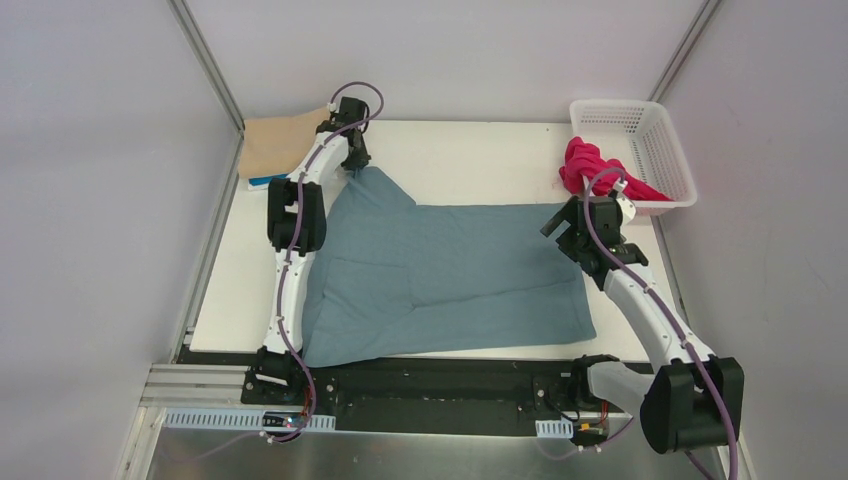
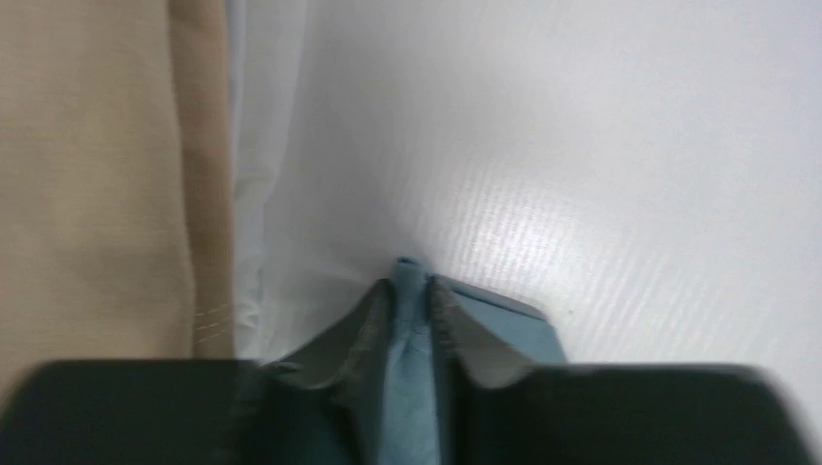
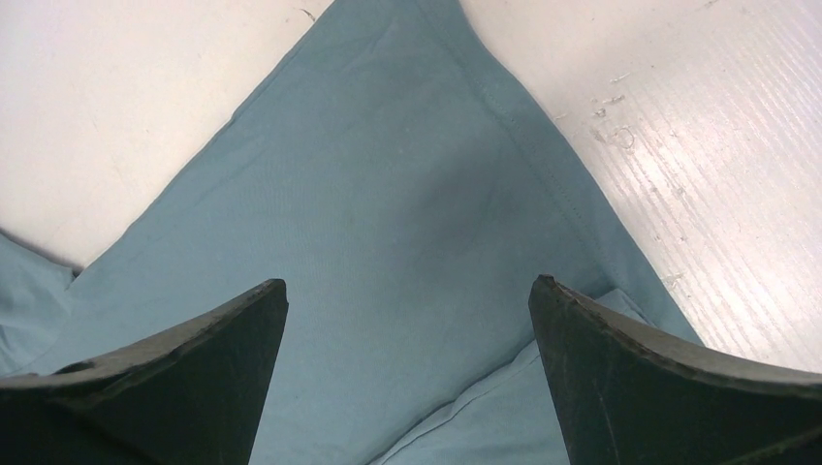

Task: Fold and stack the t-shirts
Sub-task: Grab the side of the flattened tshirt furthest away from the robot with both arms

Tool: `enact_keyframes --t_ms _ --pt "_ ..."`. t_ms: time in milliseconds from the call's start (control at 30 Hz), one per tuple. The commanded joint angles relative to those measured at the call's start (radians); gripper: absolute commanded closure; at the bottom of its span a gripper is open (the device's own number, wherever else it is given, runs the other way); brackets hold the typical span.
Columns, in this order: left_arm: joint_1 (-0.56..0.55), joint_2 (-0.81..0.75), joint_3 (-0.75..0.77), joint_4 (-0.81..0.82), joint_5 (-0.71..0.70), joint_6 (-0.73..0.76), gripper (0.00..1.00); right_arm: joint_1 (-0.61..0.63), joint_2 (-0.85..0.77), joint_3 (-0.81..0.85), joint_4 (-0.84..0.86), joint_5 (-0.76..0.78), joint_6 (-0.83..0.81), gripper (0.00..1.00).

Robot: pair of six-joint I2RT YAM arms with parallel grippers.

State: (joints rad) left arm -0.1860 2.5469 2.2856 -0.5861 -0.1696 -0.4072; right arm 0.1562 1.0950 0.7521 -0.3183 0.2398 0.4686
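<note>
Your left fingers point(image 2: 344, 339) pinch the teal t-shirt point(image 1: 450, 275) by its far corner (beside the tan t-shirt point(image 1: 280, 145)). Your right fingers point(image 3: 194, 358) hang spread over its right edge. The shirt lies flat on the counter point(image 1: 480, 160).

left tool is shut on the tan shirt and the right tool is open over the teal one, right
No: the left wrist view shows the left tool shut on the teal shirt, with the tan shirt beside it. The right tool is open as said.
</note>
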Motion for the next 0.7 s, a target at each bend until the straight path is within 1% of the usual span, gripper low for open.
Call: enact_keyframes --t_ms 0,33,67,200,267,300,400,500,533,600,667 --pt "-0.003 0.005 -0.015 -0.056 0.071 0.019 0.9 -0.005 0.016 0.046 0.022 0.019 -0.01 0.0" --pt "-0.003 0.003 -0.011 -0.054 0.067 0.024 0.98 -0.005 0.021 0.049 0.024 0.02 -0.01 0.0" --pt "-0.003 0.0 -0.006 -0.054 0.061 0.028 1.0 -0.005 0.029 0.054 0.027 0.023 -0.01 0.0" --pt "-0.004 -0.024 0.017 -0.053 0.069 0.061 1.0 -0.006 0.115 0.111 0.046 -0.002 -0.04 0.01" --pt "-0.004 -0.043 0.021 -0.052 0.086 0.072 1.0 -0.004 0.212 0.189 0.023 -0.001 -0.06 0.0" --pt "-0.005 -0.057 0.019 -0.051 0.092 0.076 1.0 -0.004 0.265 0.256 0.001 0.001 -0.066 0.01" --pt "-0.01 -0.101 -0.003 -0.046 0.096 0.08 1.0 -0.001 0.439 0.389 -0.031 0.063 -0.065 0.01" --pt "-0.019 -0.16 -0.048 -0.033 0.097 0.084 1.0 -0.001 0.606 0.544 -0.082 0.166 -0.055 0.05" --pt "-0.022 -0.182 -0.07 -0.024 0.093 0.087 1.0 0.0 0.657 0.603 -0.128 0.195 -0.055 0.07" --pt "-0.027 -0.226 -0.117 0.001 0.076 0.088 1.0 -0.001 0.758 0.696 -0.166 0.253 -0.054 0.12" --pt "-0.03 -0.261 -0.162 0.02 0.075 0.088 1.0 -0.002 0.843 0.779 -0.225 0.309 -0.054 0.19"
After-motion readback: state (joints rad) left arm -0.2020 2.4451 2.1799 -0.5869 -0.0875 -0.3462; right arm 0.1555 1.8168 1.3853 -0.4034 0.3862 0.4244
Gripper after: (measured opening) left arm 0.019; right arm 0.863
